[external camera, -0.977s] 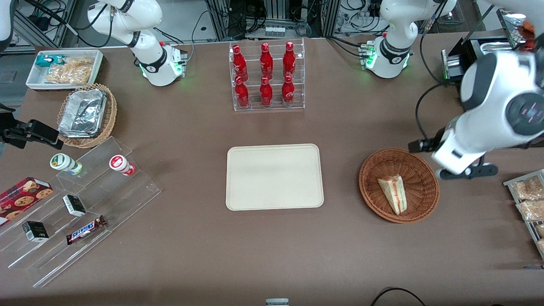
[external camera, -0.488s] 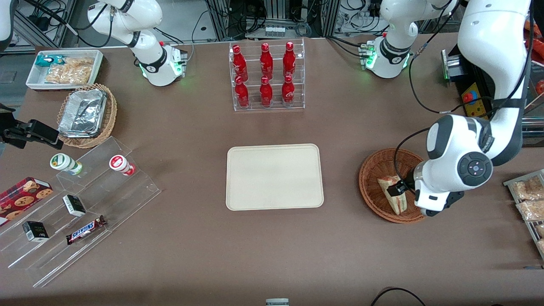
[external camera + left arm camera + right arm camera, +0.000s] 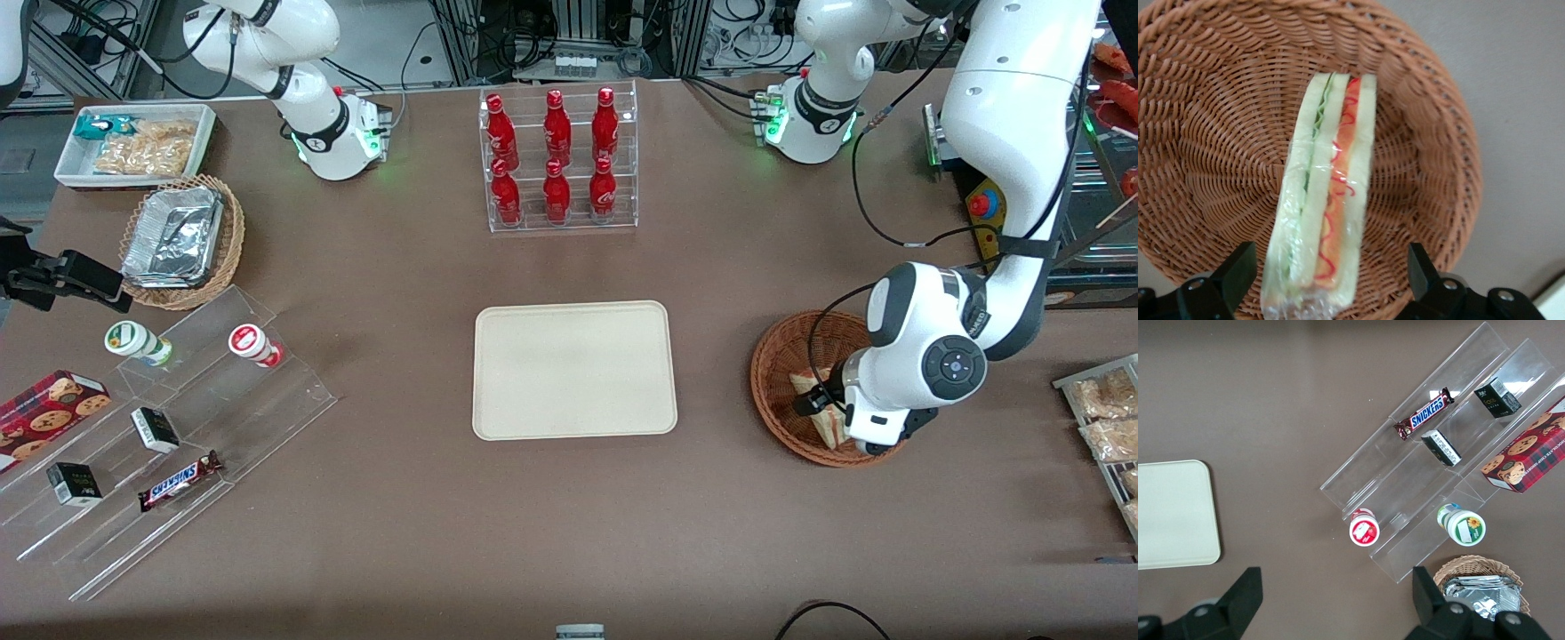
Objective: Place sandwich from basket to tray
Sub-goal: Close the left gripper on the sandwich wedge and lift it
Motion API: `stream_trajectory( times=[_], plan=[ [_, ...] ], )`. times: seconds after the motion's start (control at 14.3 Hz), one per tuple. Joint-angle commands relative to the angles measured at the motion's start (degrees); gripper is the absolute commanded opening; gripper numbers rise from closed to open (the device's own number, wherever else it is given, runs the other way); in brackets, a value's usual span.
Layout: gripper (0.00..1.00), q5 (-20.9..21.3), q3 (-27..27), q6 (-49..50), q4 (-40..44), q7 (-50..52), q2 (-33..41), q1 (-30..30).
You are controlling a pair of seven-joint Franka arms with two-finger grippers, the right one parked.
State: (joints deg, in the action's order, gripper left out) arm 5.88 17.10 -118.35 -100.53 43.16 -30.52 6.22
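- A flat cream-beige tray with rounded corners lies on the brown table.
- A clear stepped acrylic display stand holds a Snickers bar, two small black boxes, a red cookie box and two round-lidded cups.
- A tan wicker basket holding crumpled foil trays sits near the cups.

left arm: glossy white shells | dark grey joints | black cable | gripper: black fingers
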Motion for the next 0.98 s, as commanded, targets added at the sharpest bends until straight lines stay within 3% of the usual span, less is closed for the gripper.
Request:
stream_trajectory(
  times=[0.0, 0.14, 0.21, 0.28, 0.42, 0.56, 0.91],
  plan=[
    [1.00, 0.5, -0.7, -0.9, -1.4, -3.2, 0.5, 0.2],
    [1.00, 0.8, -0.7, -1.4, -2.0, -4.5, -0.2, 0.2],
    [0.89, 0.8, -0.7, -2.0, -2.0, -4.5, -0.6, 0.2],
    [0.59, 0.8, -0.7, -2.4, -2.0, -4.5, -0.8, 0.2],
    [0.15, 1.0, -0.6, -2.4, -2.0, -4.6, -0.6, 0.1],
    [0.09, 1.0, -0.5, -2.0, -1.6, -4.8, 0.2, 0.1],
    [0.09, 0.8, 2.5, 1.3, 1.6, -9.0, 5.2, -0.9]
  ],
)
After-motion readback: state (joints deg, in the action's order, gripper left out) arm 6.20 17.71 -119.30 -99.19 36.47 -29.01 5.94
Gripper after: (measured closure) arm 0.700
